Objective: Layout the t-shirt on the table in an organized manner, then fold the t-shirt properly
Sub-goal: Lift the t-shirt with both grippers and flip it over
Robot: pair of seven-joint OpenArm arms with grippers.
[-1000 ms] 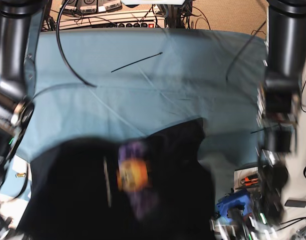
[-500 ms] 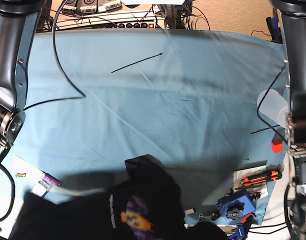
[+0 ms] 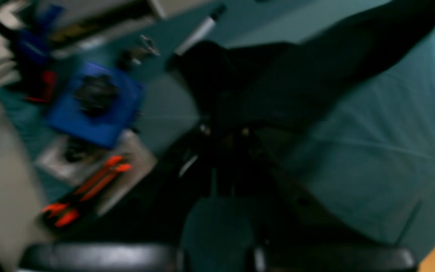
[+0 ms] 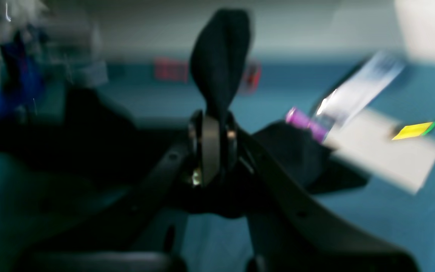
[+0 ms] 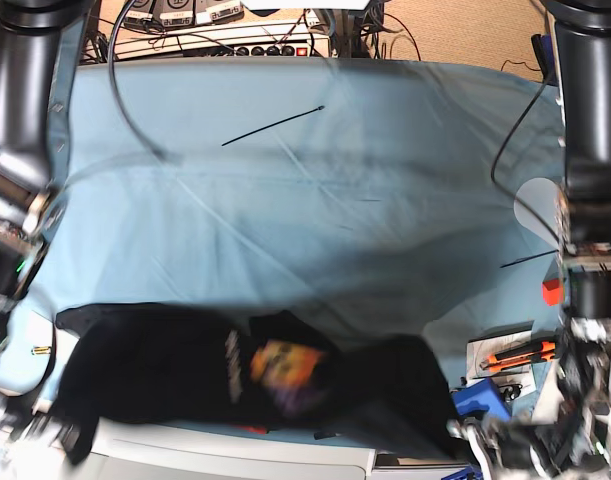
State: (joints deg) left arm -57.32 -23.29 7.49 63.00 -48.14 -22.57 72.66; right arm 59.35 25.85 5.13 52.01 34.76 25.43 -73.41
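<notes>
Far and middle bench [image 5: 315, 200]: open blue cloth, wide room to pass; only a thin black cable tie [image 5: 273, 124] lies on it, and a black cable [image 5: 135, 110] loops over the far left part.
Near edge: the t-shirt [image 5: 235, 375] is stretched across it from left to right, blocking low passage there.
Near right corner: crowded with a blue tool [image 5: 475, 398] and orange-handled pliers [image 5: 517, 352], just beside the t-shirt's end.
Right edge: a small red block [image 5: 552, 291] and a second thin black tie [image 5: 528, 260].
Near left corner: white paper [image 4: 387, 155] and a purple-capped tube [image 4: 308, 122] beside the fabric.
</notes>
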